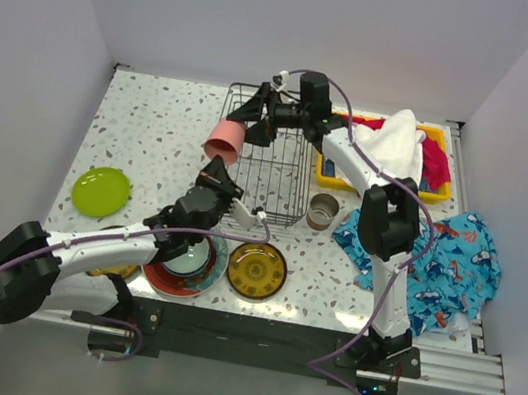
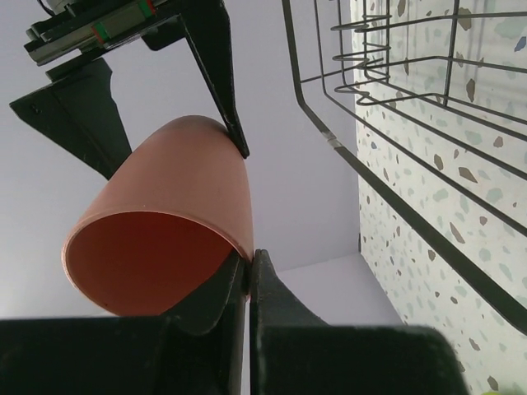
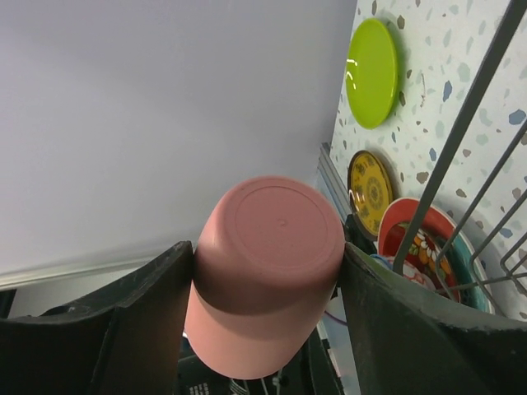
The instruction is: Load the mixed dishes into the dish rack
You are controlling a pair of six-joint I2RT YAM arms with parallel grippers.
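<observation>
Since the pink cup (image 1: 225,140) hangs above the bench (image 1: 154,128), just beside the left wall of the dish rack (image 1: 281,185), I read this as a hand-over. My left gripper (image 2: 248,267) pinches the cup's wall at the rim, and the right gripper (image 3: 268,280) looks clamped across its base. I judge both hold at once so the cup cannot drop before one releases.

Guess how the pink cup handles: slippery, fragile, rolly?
The pink cup looks like smooth thin plastic: probably light, not fragile. Its wall tapers toward the base, so a side grip might slide. Round, no handle visible: on its side it'd likely roll.
</observation>
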